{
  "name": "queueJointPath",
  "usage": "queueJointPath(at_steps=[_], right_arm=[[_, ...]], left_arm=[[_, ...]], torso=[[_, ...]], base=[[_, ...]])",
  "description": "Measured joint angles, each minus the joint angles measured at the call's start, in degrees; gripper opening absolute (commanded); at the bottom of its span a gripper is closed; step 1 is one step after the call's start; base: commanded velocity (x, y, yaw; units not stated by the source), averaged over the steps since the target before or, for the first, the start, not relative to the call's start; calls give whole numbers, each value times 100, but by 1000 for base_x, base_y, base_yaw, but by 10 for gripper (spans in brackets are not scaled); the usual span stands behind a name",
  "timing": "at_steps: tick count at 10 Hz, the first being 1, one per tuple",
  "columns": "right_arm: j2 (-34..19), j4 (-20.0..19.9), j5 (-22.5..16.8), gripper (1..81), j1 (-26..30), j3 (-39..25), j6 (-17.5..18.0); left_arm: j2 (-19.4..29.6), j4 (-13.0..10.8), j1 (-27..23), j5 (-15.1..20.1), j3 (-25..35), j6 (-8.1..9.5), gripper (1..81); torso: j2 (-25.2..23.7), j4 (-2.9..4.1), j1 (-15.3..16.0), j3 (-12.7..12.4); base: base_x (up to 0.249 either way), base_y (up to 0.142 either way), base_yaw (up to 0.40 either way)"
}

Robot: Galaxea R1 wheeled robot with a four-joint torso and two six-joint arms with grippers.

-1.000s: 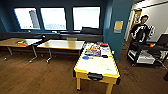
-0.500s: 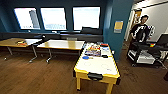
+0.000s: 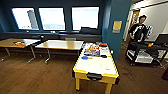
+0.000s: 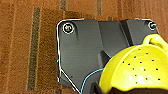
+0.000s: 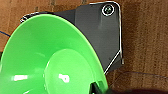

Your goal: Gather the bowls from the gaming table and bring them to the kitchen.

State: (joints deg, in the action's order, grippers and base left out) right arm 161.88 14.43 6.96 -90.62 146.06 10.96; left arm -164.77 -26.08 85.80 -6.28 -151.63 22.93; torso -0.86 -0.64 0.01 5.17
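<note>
I have the yellow bowl [image 4: 140, 67] close under my left wrist camera and the green bowl [image 5: 50, 57] close under the right one, both over brown carpet. Each seems carried by its arm, but I cannot tell how the fingers stand on either side.

In the head view the gaming table [image 3: 96, 65] stands ahead, slightly right, with bright clutter on its far end and a blue paddle [image 3: 84, 57] near the middle. I see no bowls on it. Wooden tables [image 3: 60, 45] sit far left; a person [image 3: 138, 29] stands far right.

I judge collecting done and the trip to the kitchen left.
</note>
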Motion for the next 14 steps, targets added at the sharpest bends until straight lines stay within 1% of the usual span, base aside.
queueJointPath(at_steps=[1, 2, 4, 5, 10, 14], right_arm=[[9, 0, 39, 10, 49, 9, 0], [41, 2, 21, 10, -11, 9, 0], [50, 15, 1, 10, -41, 11, 0], [59, 17, -2, 10, -48, 11, 0], [122, 2, 1, 10, -33, 39, 0], [268, -2, 32, 10, -48, 336, 41]], left_arm=[[-50, 0, 41, 46, -69, 5, 10], [-105, 0, -49, 28, -229, 24, 10], [-334, 4, -99, 28, -549, 60, 10], [-430, 9, -96, 22, -599, 85, 10], [-436, 34, -38, 30, -645, 83, 10], [-436, 33, -35, 30, -631, 61, 10]], torso=[[0, 0, 5, 0], [0, 0, 5, 0], [0, 0, 5, 0], [0, 0, 5, 0], [0, 0, 5, 0], [0, 0, 5, 0]], base=[[0, 0, -381], [0, 0, -381], [0, 0, -381], [0, 0, -380], [0, 0, -382], [0, 0, -382]])
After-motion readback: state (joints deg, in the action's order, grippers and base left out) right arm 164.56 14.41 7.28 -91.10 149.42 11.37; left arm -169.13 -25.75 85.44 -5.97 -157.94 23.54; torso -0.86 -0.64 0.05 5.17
